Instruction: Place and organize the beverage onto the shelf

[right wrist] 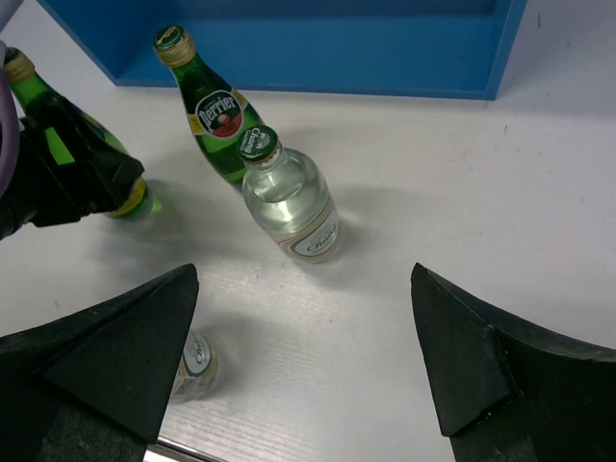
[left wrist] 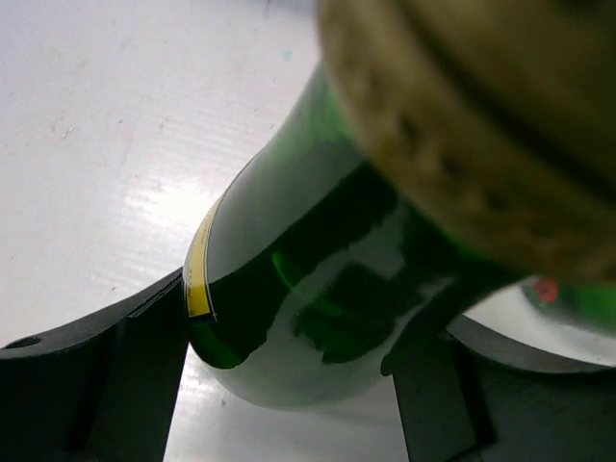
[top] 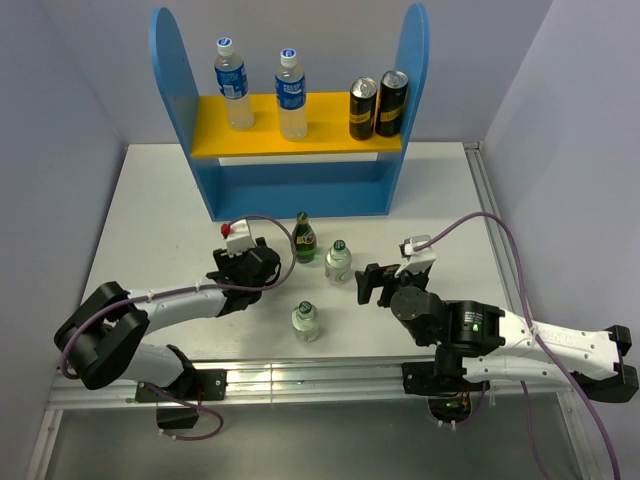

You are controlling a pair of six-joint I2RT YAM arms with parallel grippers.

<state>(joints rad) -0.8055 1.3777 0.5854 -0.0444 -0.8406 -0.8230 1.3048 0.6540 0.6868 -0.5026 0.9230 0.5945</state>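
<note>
On the yellow upper board of the shelf (top: 170, 90), two blue-labelled bottles (top: 231, 82) stand beside two cans (top: 378, 105); that part appears done. Four bottles are left on the table (top: 160, 220): one green bottle (left wrist: 289, 289) clamped in the left gripper (top: 248, 268), a second green bottle (top: 305, 238), and two short clear bottles (top: 338, 262). The right gripper (right wrist: 303, 289) jaws stand apart, empty

The white worktop (top: 150, 215) carries the blue shelf (top: 300, 190) at its far edge. A green bottle (top: 304, 238) and a short clear bottle (top: 338, 262) stand mid-worktop, a second clear bottle (top: 306, 321) toward the near edge.
</note>
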